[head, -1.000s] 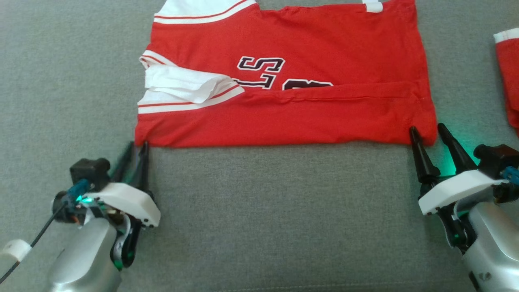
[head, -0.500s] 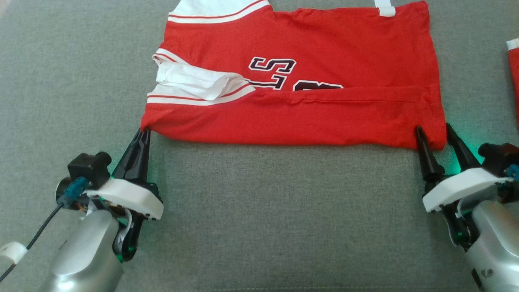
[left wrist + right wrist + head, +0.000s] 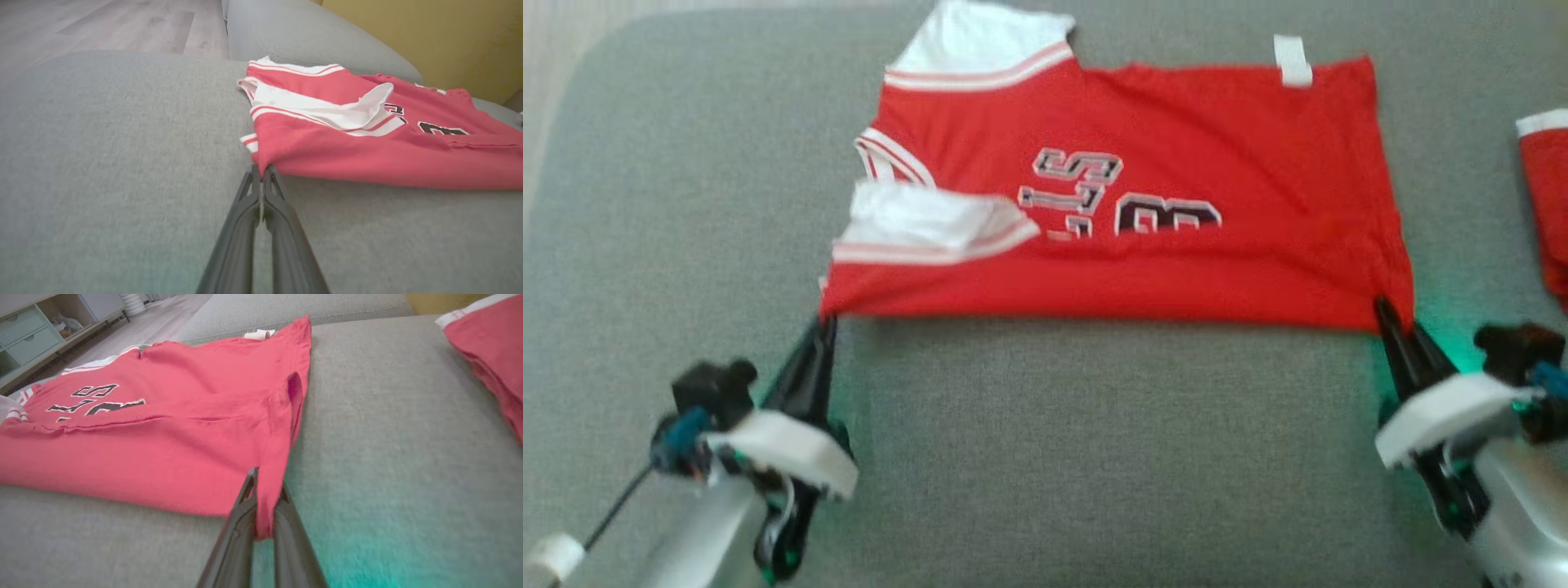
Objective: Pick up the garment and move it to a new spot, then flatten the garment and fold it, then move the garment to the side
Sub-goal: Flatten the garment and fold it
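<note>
- The red knit garment (image 3: 1176, 269) with white striped trim and black lettering lies spread across the flat grey fabric cushion (image 3: 1054, 457), filling the 12 o'clock half of the head view.
- The left gripper (image 3: 823, 327) sits at the garment's 7 o'clock corner. In the left wrist view its fingers are pressed together with that corner pinched at the tips (image 3: 261, 171).
- The right gripper (image 3: 1388, 314) sits at the 5 o'clock corner. In the right wrist view its fingers are clamped on a tongue of red cloth (image 3: 265, 486).
- Judged step: the fold. A near strip is already doubled over, both near corners are held, and the side move is not yet done.
- The next move probably calls for opening both grippers to let go of the corners, leaving the near strip folded.
- The loose white sleeve flap (image 3: 923, 220) at 9 o'clock on the garment is rumpled and may bunch under a fold.
- Edges: bare wooden floor (image 3: 102, 24) lies past the cushion's rounded edge at 10 to 11 o'clock, and the garment's far hem with its small white tag (image 3: 1292, 61) lies near the cushion's far side.
- A second folded red cloth with a white band (image 3: 1547, 204) occupies 3 o'clock, well apart from the garment.
- Open grey room lies at 6 and 9 o'clock.
</note>
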`<state>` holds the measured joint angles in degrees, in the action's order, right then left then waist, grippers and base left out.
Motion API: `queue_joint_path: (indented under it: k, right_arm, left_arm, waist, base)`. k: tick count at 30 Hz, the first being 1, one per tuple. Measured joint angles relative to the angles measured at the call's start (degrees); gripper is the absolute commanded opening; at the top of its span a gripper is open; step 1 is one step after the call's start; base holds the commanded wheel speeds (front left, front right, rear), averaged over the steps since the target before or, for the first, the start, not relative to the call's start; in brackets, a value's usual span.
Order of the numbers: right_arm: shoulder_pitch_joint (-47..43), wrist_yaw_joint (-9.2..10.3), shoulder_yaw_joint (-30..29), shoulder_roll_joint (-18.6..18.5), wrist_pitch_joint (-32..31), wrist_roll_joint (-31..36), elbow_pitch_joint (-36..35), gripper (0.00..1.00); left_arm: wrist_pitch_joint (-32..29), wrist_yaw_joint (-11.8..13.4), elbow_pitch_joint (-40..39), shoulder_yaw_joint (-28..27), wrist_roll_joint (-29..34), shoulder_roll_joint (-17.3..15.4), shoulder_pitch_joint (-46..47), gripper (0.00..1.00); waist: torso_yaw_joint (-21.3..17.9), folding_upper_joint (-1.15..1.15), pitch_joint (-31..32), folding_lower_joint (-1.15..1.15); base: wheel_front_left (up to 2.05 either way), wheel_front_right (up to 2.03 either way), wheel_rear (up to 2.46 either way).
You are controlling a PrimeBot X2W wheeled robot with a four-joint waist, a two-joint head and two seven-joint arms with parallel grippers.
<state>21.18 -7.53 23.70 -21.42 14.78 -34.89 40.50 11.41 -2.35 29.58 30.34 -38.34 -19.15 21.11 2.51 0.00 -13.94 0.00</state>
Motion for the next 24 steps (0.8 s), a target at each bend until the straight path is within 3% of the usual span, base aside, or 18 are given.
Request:
queue_joint_path:
  k: [5, 12, 17, 18, 19, 21, 24]
  right_arm:
    - [-5.95, 0.0, 3.53, -3.88, -0.73, -2.77, -2.49, 0.0]
    - [-14.72, 0.0, 5.38, -11.54, -1.98, -5.98, -9.65, 0.0]
    - [-19.81, 0.0, 3.11, -13.12, -4.03, -6.48, -13.59, 0.0]
    - [-20.25, 0.0, 2.69, -13.12, -4.57, -6.48, -14.28, 0.65]
    - [-20.64, 0.0, 2.01, -13.11, -4.94, -6.47, -14.97, 1.0]
    - [-20.86, 0.0, 0.42, -12.96, -5.3, -6.44, -15.96, 1.0]
    - [-20.84, 0.0, -2.68, -12.94, -5.17, -5.2, -17.95, 1.0]
  left_arm:
    - [-3.09, 0.27, -5.11, 1.46, -1.05, -2.0, -7.1, 0.0]
    - [-9.91, 5.19, -20.09, 3.27, -3.49, -6.54, -23.08, 0.0]
    - [-12.46, 8.0, -27.59, 3.35, -4.55, -8.72, -27.92, 0.0]
    - [-12.7, 8.48, -28.4, 3.3, -4.54, -8.99, -27.96, 0.0]
    - [-13.0, 8.9, -28.95, 3.26, -4.53, -9.25, -27.91, 0.0]
    - [-14.01, 9.48, -30.12, 3.26, -4.37, -9.67, -27.78, 1.0]
    - [-16.3, 9.91, -32.37, 3.23, -3.93, -10.68, -26.08, 1.0]
  waist:
    - [-0.3, 0.0, 3.31, -0.01]
    - [-0.77, 0.0, 6.04, -0.02]
    - [-0.71, 0.0, 5.55, -0.01]
    - [-0.78, 0.0, 5.43, -0.01]
    - [-0.86, 0.0, 5.29, -0.01]
    - [-1.07, 0.0, 4.86, -0.01]
    - [-1.46, 0.0, 3.83, 0.0]
  base:
    - [0.0, 0.0, 0.0]
    - [0.0, 0.0, 0.0]
    - [0.0, 0.0, 0.0]
    - [0.0, 0.0, 0.0]
    - [0.0, 0.0, 0.0]
    - [0.0, 0.0, 0.0]
    - [0.0, 0.0, 0.0]
